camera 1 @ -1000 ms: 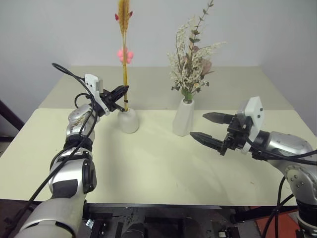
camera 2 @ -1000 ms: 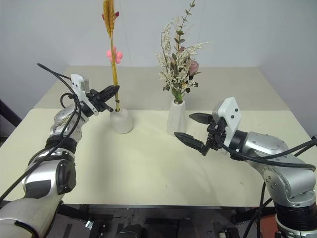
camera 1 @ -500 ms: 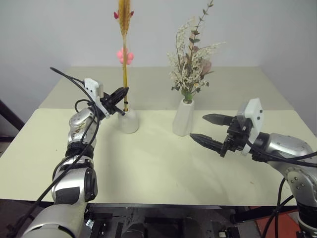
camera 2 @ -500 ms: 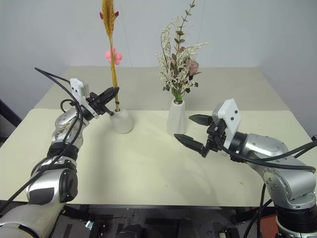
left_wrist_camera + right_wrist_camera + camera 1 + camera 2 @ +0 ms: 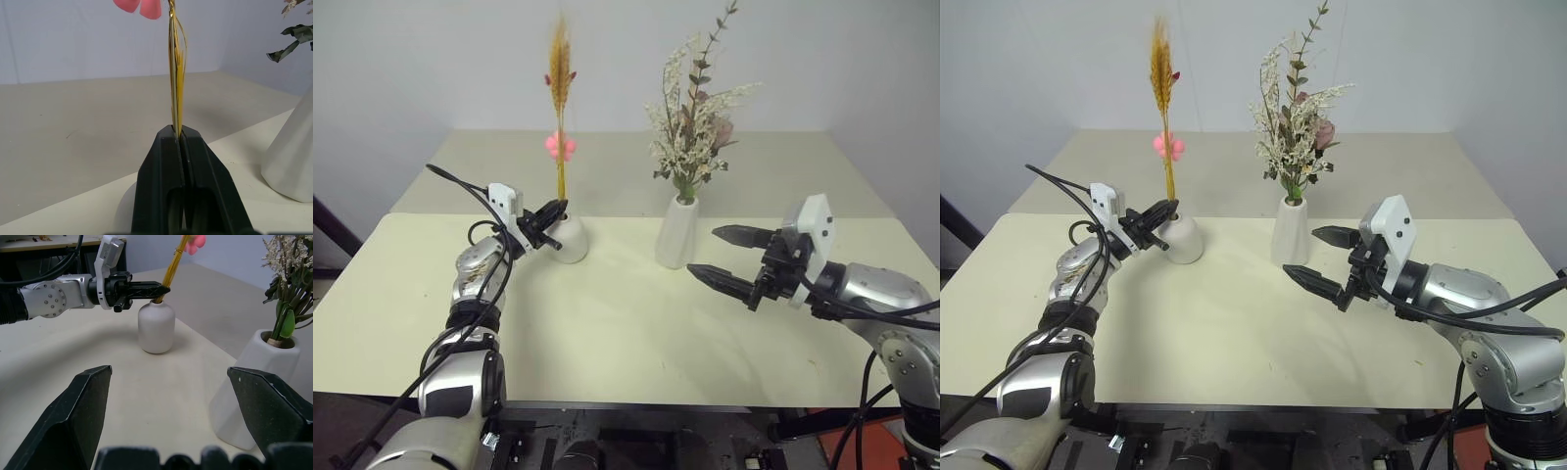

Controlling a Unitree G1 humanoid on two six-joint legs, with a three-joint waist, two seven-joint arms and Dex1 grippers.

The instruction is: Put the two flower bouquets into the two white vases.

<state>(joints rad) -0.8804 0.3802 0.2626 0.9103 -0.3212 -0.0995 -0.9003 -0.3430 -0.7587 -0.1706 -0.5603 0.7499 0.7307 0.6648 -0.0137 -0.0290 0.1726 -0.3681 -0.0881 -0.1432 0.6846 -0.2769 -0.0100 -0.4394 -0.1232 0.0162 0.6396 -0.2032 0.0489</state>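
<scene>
Lowered, wheat bunch (image 5: pixel 560 117) stays pinched above left gripper (image 5: pixel 556 208).

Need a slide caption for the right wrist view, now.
Left gripper lowers wheat bunch into round vase; bushy bouquet sits in tall vase.

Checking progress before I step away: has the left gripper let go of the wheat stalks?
No, the left gripper is shut on the wheat stalks.

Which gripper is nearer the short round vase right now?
Left. The left gripper is shut on the wheat bunch just above the mouth of the short round vase. The right gripper hangs open well off to its right, past the taller vase.
</scene>
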